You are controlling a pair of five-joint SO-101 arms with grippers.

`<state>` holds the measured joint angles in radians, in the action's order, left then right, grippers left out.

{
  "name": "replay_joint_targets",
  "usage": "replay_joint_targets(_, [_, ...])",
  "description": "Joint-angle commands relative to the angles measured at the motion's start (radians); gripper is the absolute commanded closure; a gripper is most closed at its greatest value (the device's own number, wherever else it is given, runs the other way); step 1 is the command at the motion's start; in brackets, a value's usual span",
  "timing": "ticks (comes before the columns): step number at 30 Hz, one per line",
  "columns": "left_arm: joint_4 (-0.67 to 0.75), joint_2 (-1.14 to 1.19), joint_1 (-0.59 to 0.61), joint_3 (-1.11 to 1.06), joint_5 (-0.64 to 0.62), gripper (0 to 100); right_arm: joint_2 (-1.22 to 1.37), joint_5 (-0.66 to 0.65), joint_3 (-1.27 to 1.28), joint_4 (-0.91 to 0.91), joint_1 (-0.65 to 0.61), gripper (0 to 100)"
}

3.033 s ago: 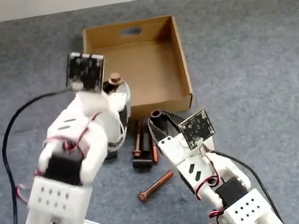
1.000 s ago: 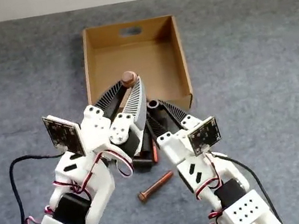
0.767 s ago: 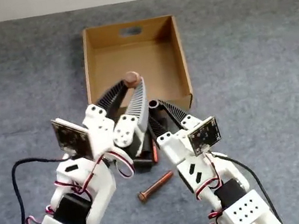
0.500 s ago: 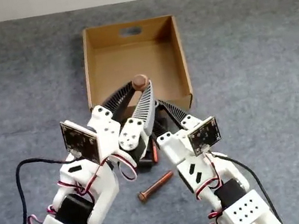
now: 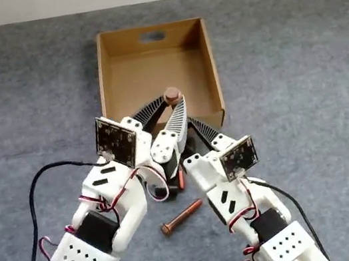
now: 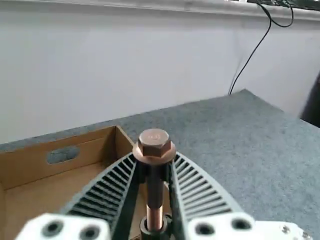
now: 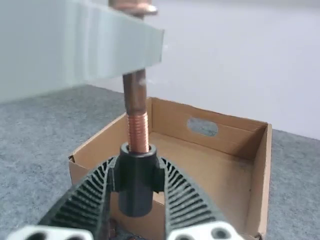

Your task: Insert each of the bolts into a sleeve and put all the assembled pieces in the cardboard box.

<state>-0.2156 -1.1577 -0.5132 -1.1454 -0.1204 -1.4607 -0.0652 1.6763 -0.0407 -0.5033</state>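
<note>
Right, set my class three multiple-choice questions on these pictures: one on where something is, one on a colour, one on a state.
1. Where is the bolt held by the left gripper?
A. Lying flat, let go
B. Upright, head up, its threaded tip at the top opening of the sleeve
C. Head down, far off to one side of the sleeve

2. What colour is the sleeve?
A. Black
B. White
C. Copper

3. What state is the right gripper in?
A. Wide open
B. Shut on nothing
C. Shut on the sleeve

Answers: 1 B, the right wrist view shows the threads meeting the sleeve's top; 2 A, it looks black against the copper bolt; 3 C, a finger presses each side of the sleeve.
</note>
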Motion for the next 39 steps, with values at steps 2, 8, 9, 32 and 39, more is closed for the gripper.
replay_joint_targets(2, [-0.021, 0.007, 0.01, 0.068, 0.006, 99, -0.012, 0.002, 0.067, -0.018, 0.002, 99.3])
replay_joint_targets(8, [-0.129, 0.015, 0.03, 0.094, 0.006, 99, -0.012, 0.002, 0.067, -0.018, 0.002, 99.3])
replay_joint_targets(9, [-0.147, 0.016, 0.038, 0.107, 0.006, 99, -0.012, 0.002, 0.067, -0.018, 0.002, 99.3])
replay_joint_targets(32, [-0.405, 0.246, 0.053, 0.305, 0.005, 99, -0.012, 0.002, 0.085, -0.018, 0.002, 99.3])
replay_joint_targets(39, [-0.405, 0.246, 0.059, 0.28, 0.003, 85, -0.012, 0.002, 0.087, -0.018, 0.002, 99.3])
